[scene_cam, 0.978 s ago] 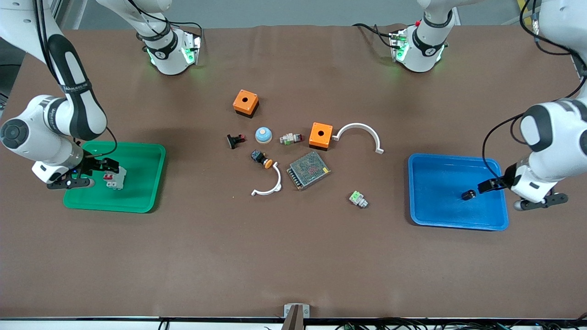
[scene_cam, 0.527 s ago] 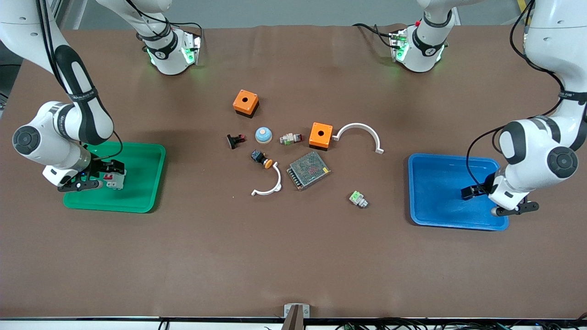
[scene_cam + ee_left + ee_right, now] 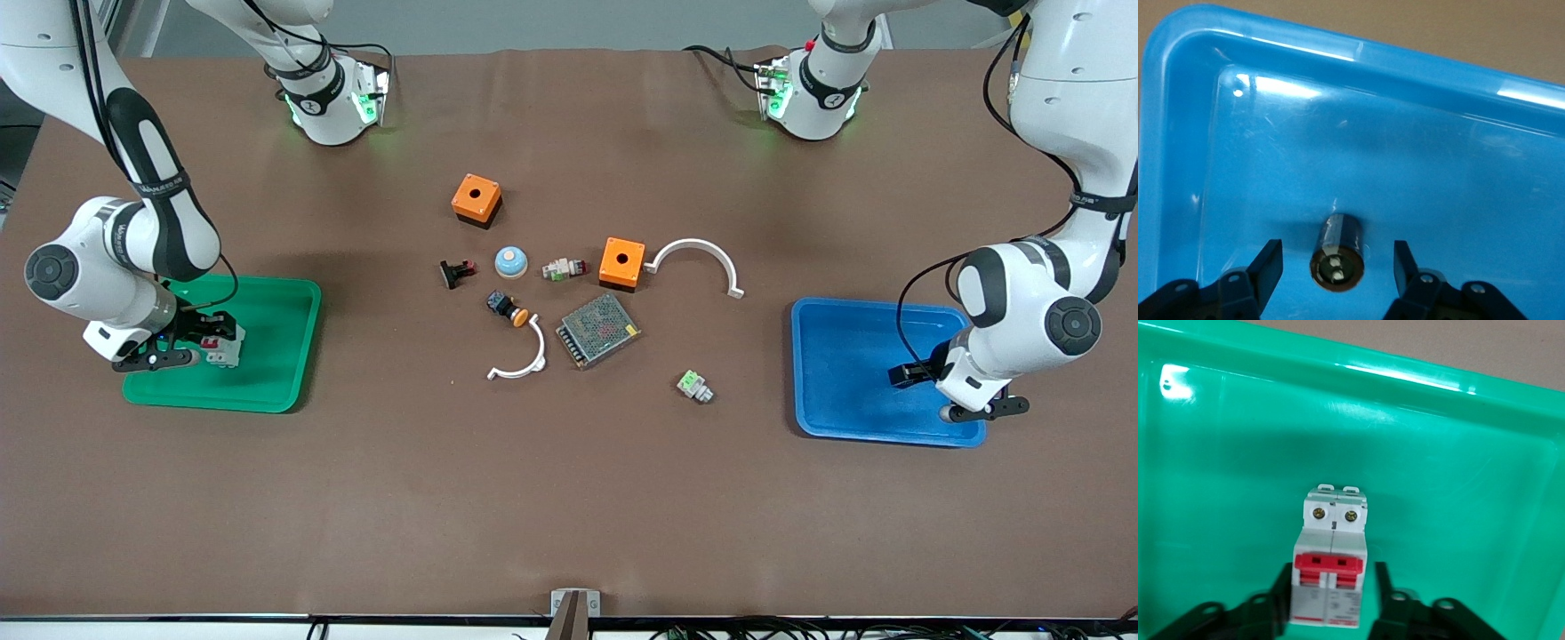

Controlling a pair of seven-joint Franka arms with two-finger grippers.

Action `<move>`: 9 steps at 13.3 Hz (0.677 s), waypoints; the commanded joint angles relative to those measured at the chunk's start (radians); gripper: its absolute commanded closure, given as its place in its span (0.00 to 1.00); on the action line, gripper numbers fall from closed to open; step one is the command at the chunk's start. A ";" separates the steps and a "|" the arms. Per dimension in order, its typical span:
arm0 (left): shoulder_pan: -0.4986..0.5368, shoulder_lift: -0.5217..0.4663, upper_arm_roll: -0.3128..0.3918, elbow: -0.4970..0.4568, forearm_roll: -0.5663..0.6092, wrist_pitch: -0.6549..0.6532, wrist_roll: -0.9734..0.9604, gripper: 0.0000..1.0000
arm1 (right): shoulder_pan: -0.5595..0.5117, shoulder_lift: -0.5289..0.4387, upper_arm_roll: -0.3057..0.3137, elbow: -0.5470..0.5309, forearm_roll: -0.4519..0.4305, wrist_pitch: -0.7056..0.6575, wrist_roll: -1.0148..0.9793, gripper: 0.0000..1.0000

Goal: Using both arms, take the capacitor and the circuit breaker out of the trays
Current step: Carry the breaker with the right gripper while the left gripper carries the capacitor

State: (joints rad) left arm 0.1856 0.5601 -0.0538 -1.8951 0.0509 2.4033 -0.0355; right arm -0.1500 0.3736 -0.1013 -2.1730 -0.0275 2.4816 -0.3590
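Observation:
The capacitor (image 3: 1338,257), a small glossy black cylinder, stands upright on the floor of the blue tray (image 3: 1271,133). My left gripper (image 3: 1337,252) straddles it, open, with blue showing on both sides. In the front view the left gripper (image 3: 907,375) covers the capacitor. The breaker (image 3: 1330,567), white with red levers, lies in the green tray (image 3: 1458,487). My right gripper (image 3: 1332,570) brackets it closely: one finger is against its side and a thin strip of green shows at the other. From the front, the breaker (image 3: 220,348) lies under the right gripper (image 3: 209,342).
Mid-table lie two orange boxes (image 3: 476,200) (image 3: 622,263), a mesh power supply (image 3: 598,330), two white arcs (image 3: 698,260) (image 3: 520,360), a push-button (image 3: 507,308), a blue dome (image 3: 511,261), a black clip (image 3: 457,272) and a green connector (image 3: 694,386).
The left gripper has slid over the capacitor, which now sits between its fingers. Both grippers' fingers have narrowed, the right ones drawing in close around the breaker.

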 commanded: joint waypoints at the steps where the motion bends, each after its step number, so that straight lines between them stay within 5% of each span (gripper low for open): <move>1: 0.006 0.015 -0.003 0.013 0.015 0.014 0.014 0.39 | -0.022 -0.007 0.009 -0.013 -0.003 0.005 -0.008 0.65; 4: 0.008 0.015 -0.003 0.013 0.015 0.014 0.016 0.62 | -0.030 -0.010 0.009 -0.014 -0.003 0.000 -0.006 0.87; 7: -0.002 0.006 -0.004 0.014 0.015 0.014 0.017 1.00 | -0.011 -0.079 0.012 -0.004 -0.002 -0.090 0.006 0.90; 9: -0.002 -0.031 -0.032 0.016 0.014 0.004 0.016 1.00 | 0.030 -0.146 0.014 0.050 0.042 -0.240 0.063 0.93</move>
State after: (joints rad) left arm 0.1835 0.5677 -0.0618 -1.8808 0.0511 2.4119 -0.0312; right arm -0.1512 0.3312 -0.0957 -2.1428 -0.0181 2.3685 -0.3462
